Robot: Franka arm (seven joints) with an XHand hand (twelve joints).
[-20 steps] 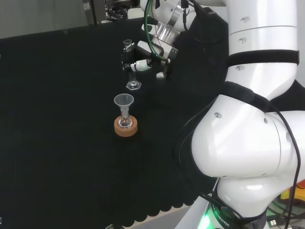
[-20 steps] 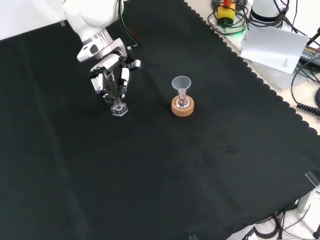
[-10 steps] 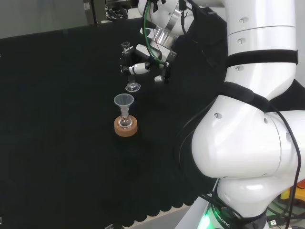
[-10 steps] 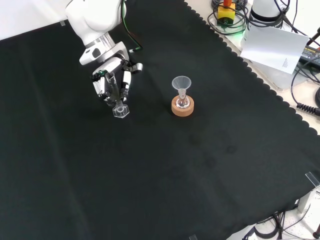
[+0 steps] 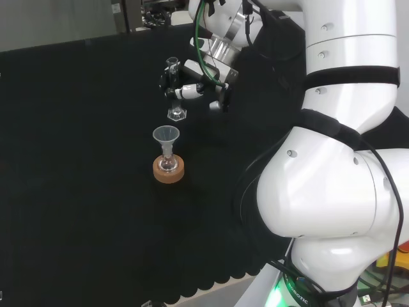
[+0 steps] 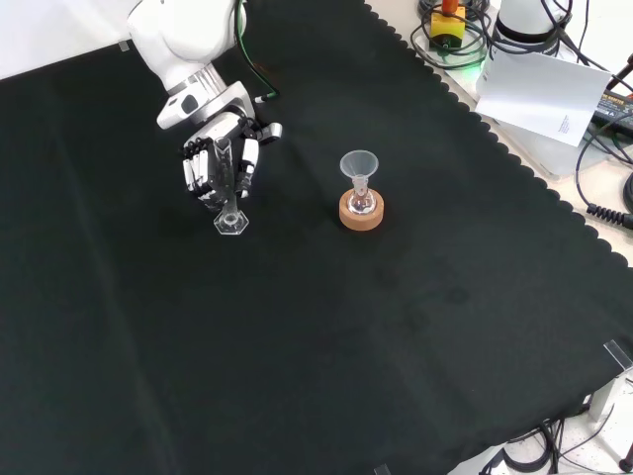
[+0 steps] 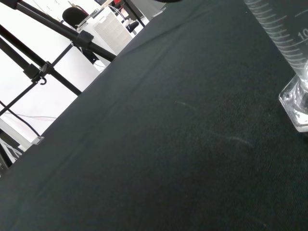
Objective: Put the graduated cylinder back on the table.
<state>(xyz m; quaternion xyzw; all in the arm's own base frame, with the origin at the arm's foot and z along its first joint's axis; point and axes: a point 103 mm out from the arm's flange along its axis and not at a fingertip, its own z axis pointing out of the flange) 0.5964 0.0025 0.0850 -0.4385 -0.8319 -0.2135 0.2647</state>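
The clear graduated cylinder stands upright, and its hexagonal foot rests on the black cloth. In the head view the cylinder rises between the hand's dark fingers and white thumb. The hand hangs just behind the tube in the front view. Its fingers point down at a slant, side by side, close to the glass. I cannot tell whether they still touch it. The wrist view shows the cylinder's marked tube and its foot on the cloth.
A clear funnel sits in a small flask on a cork ring, to the right of the cylinder in the front view. The cloth's scalloped edge, cables and a white sheet lie at the right.
The cylinder has gone from tilted to upright and its foot has come down onto the cloth. The fingers have opened a little round the tube.
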